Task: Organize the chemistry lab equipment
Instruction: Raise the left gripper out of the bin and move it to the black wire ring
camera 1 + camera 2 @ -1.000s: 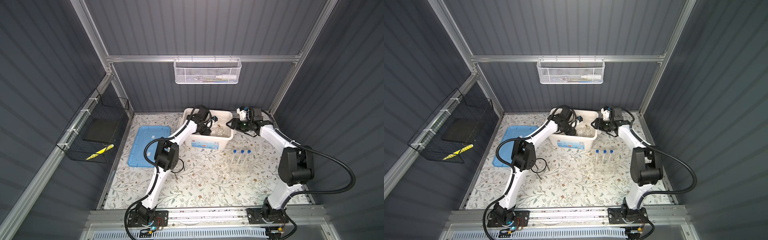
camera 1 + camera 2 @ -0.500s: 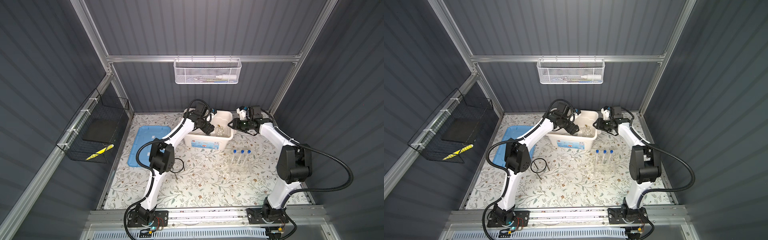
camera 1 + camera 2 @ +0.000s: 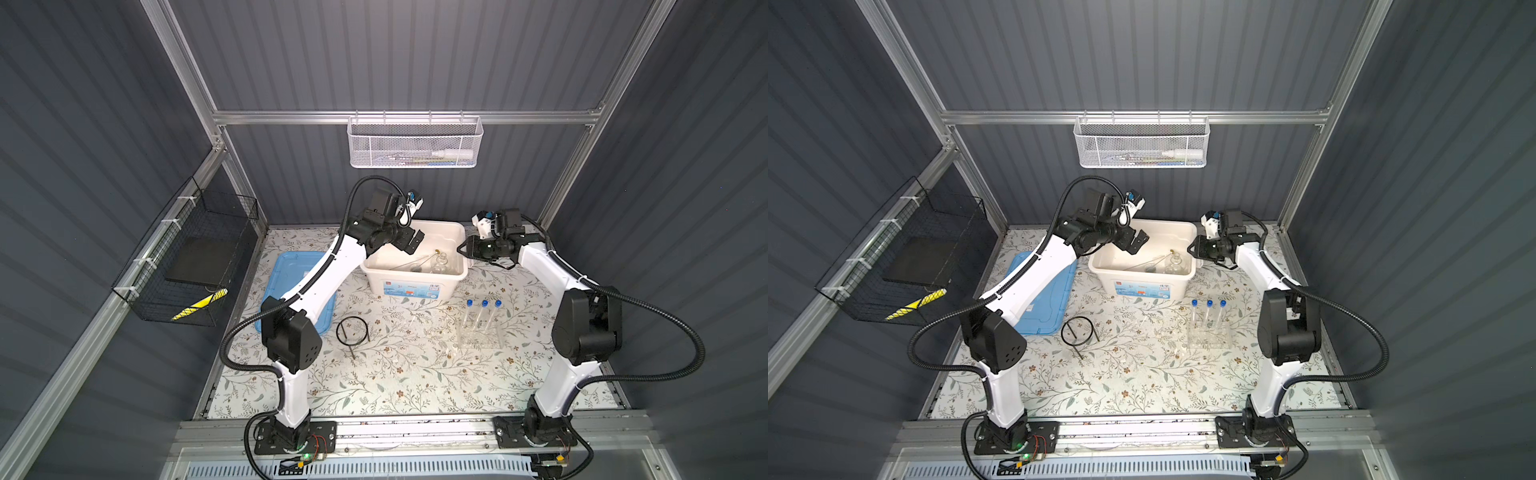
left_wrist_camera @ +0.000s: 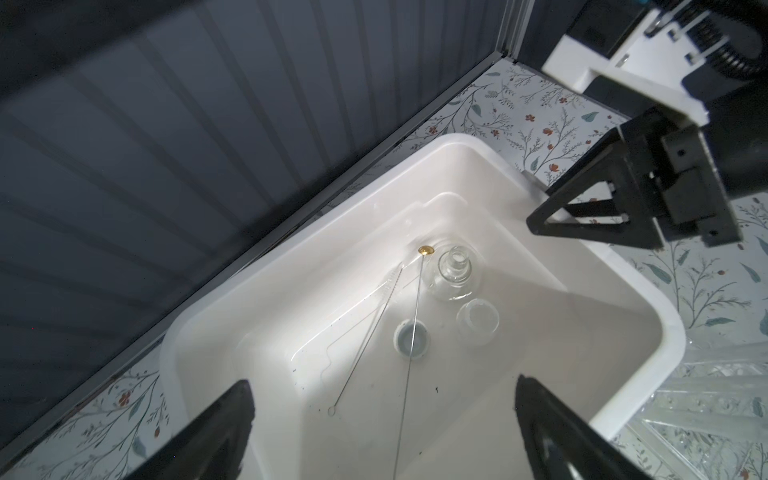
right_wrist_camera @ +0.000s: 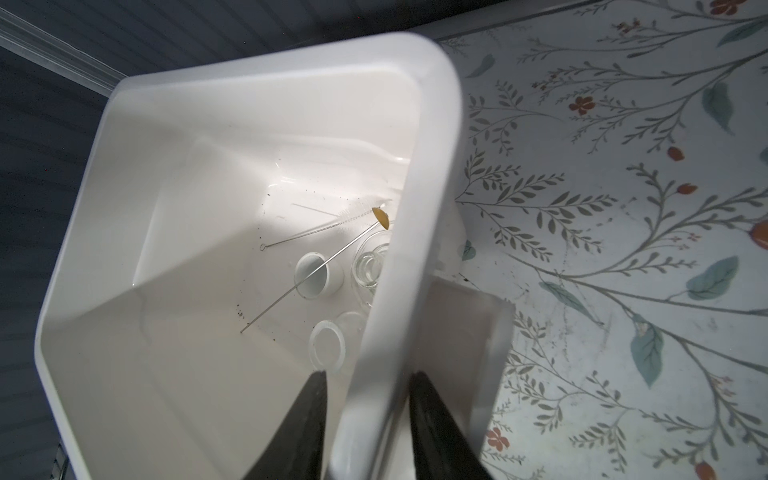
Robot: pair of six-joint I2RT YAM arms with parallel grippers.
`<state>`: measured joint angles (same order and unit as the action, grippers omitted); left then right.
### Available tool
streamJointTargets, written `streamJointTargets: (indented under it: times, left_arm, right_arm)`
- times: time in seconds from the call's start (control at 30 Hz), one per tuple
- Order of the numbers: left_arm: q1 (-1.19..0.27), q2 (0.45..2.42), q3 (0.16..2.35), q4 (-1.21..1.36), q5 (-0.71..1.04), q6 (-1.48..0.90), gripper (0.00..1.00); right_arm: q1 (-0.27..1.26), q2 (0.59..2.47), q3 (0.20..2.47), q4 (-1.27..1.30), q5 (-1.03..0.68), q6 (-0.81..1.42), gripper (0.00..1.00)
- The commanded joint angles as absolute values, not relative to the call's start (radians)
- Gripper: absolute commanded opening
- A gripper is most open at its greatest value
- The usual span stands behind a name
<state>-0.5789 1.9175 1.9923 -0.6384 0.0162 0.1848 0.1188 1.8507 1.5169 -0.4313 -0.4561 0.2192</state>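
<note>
Right wrist view, right fingers (image 5: pixel 299 436) pinching white bin (image 5: pixel 432 166) rim, mat (image 5: pixel 602 291) beside.

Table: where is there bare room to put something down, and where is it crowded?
The front strip of the mat, on the near side of the tripod and rack, is bare and widest. In the bin, the left part of the floor is free; the right part is crowded with flask, beaker, dish and rod.
</note>
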Motion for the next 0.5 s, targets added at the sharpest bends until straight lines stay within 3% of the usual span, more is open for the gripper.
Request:
streamJointTargets:
  times: [0.0,0.3,0.47]
  left_arm:
    - [-0.574,1.86,1.955,-0.763,-0.099,0.102,1.0]
    - [-0.575,1.635,1.658,-0.906,-0.204,-0.127,1.0]
    - [-0.575,1.512,1.527,-0.993,-0.279,-0.276,1.0]
  right_arm:
    - [0.097,1.874,1.537,-0.472,-0.42,0.179,0.35]
    - [0.083,1.878,1.542,-0.469,-0.434,0.156,0.37]
    - [0.083,1.869,1.541,-0.457,-0.458,0.159,0.42]
